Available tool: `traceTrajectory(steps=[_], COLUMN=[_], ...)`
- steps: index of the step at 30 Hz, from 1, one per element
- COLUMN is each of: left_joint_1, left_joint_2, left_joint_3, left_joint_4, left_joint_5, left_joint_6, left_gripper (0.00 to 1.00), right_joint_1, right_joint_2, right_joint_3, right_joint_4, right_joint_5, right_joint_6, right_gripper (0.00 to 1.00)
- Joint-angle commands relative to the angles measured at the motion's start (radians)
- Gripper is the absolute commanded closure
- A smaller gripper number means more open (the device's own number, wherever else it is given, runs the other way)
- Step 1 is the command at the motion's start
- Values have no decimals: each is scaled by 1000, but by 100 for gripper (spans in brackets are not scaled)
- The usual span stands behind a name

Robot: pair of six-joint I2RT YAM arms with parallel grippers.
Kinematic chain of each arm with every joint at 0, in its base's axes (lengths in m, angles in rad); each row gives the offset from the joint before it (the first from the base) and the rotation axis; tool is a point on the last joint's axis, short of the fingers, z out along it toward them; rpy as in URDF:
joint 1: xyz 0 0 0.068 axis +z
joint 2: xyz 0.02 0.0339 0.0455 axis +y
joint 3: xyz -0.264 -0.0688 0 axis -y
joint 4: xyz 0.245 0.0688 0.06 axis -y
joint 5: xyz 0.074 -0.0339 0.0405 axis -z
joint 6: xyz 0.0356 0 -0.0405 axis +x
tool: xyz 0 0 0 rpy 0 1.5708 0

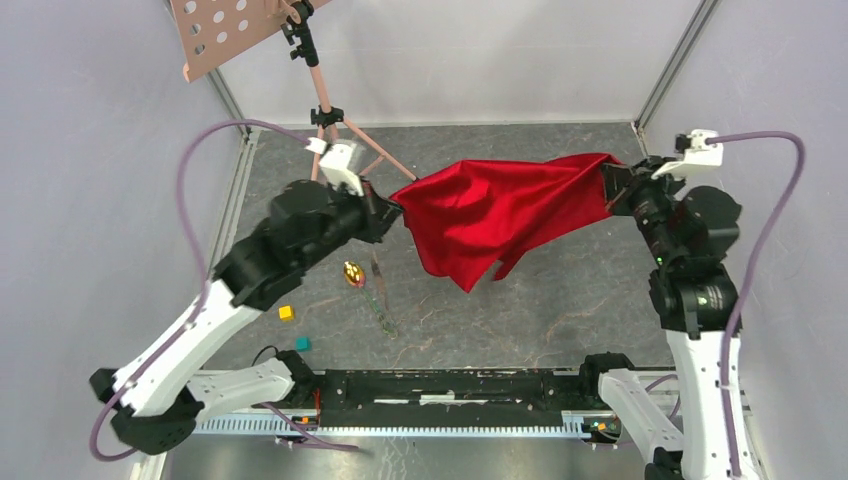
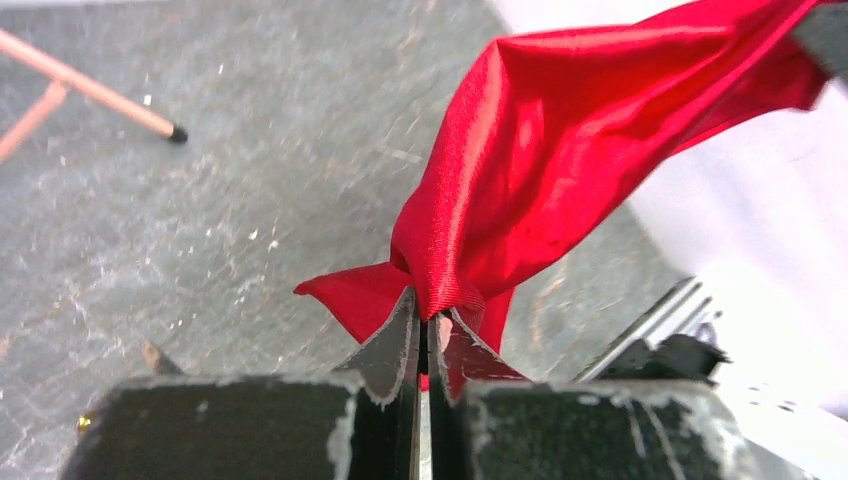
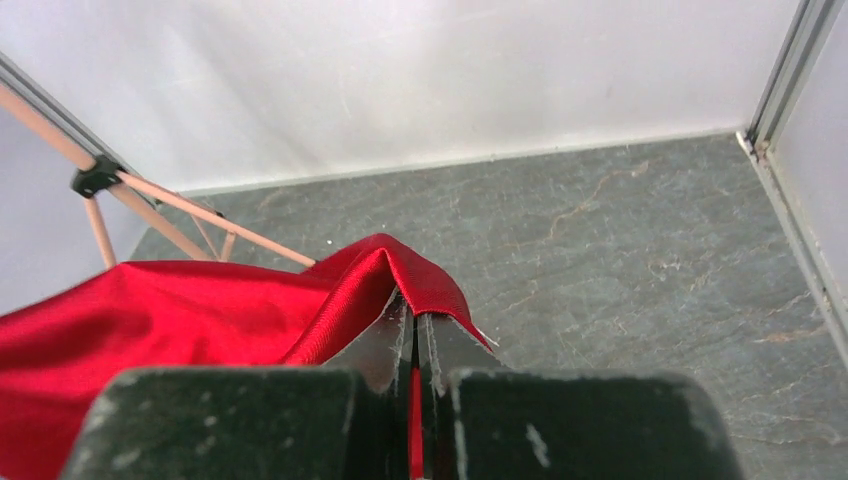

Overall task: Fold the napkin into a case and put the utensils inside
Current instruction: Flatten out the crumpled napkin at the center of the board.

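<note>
Hanging between pale walls [image 1: 480, 60], the napkin [image 1: 490, 215] sags over mottled grey tabletop [image 1: 560, 300].

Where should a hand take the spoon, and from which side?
Probably at the thin handle just behind the gold bowl, coming straight down from above. The spoon lies flat on the table, and the rounded, shiny bowl would likely slip between the fingers. Which way the handle points is too small to tell here.

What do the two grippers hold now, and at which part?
Both hold the napkin: the left gripper pinches one bunched end, the right gripper the opposite end.
</note>
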Motion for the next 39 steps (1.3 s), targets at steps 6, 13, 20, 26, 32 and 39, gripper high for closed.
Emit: traceTrajectory(steps=[6,13,20,26,32,39], left_joint_1=[1,4,66,210,281,144], left_joint_2=[-182,-55,87,229,422,304], left_joint_3=[24,-78,-239,-365,-232,-212], left_joint_4=[-44,-144,-51,116,32,25], left_joint_5=[37,-75,54,197,115,-52], left_joint_6=[-13,-256,-348,-375,-233,-190], left_gripper=[98,98,98,98,62,10], right_joint_1=[-3,-3,-3,-3,-3,-1], right_joint_2=[-134,-4,75,234,604,820], right_joint_3=[80,-17,-105,-205,-60,163], right_joint_4=[-65,-2,57,248,277,5], right_joint_5=[55,23,9,108,51,46], right_joint_6=[29,52,5,24,-34,-181], right_gripper=[100,100,99,99,74,39])
